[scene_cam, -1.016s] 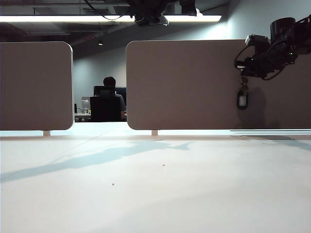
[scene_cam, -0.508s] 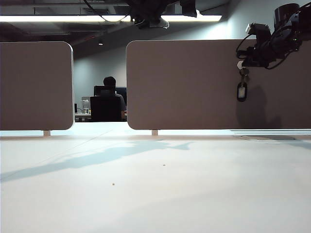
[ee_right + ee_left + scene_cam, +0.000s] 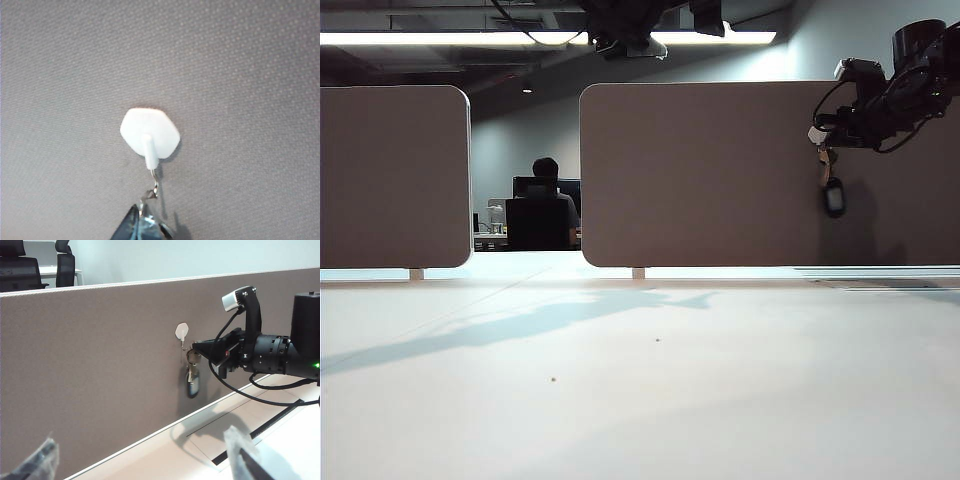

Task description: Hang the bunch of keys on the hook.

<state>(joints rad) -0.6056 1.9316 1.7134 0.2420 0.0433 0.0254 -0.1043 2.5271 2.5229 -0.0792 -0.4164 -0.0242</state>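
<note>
Nearest, in the left wrist view: left gripper (image 3: 137,452) sits high above the bench (image 3: 640,380), jaws released wide, nothing between them; only the two translucent fingertips (image 3: 240,442) show, blurred. It is well apart from the panel and the keys.

Further out, right gripper (image 3: 202,350) is up at the brown divider panel (image 3: 100,375), jaws clenched on the top of the bunch of keys (image 3: 192,375), just below the hook (image 3: 182,331). The keys and black fob hang straight down from the jaws, close against the panel face.

Right wrist view: hook (image 3: 149,134) is a pale hexagon stuck to the fabric, prong pointing down. A thin metal link of the bunch of keys (image 3: 152,187) sits right at the prong tip, touching or nearly so; can't tell if it's actually seated.

Exterior view: right gripper (image 3: 820,135) is high on the right against the panel (image 3: 700,175), keys (image 3: 832,190) dangling beneath, fob lowest.

Beyond the panels, a person (image 3: 548,200) sits at a desk, back to camera.
</note>
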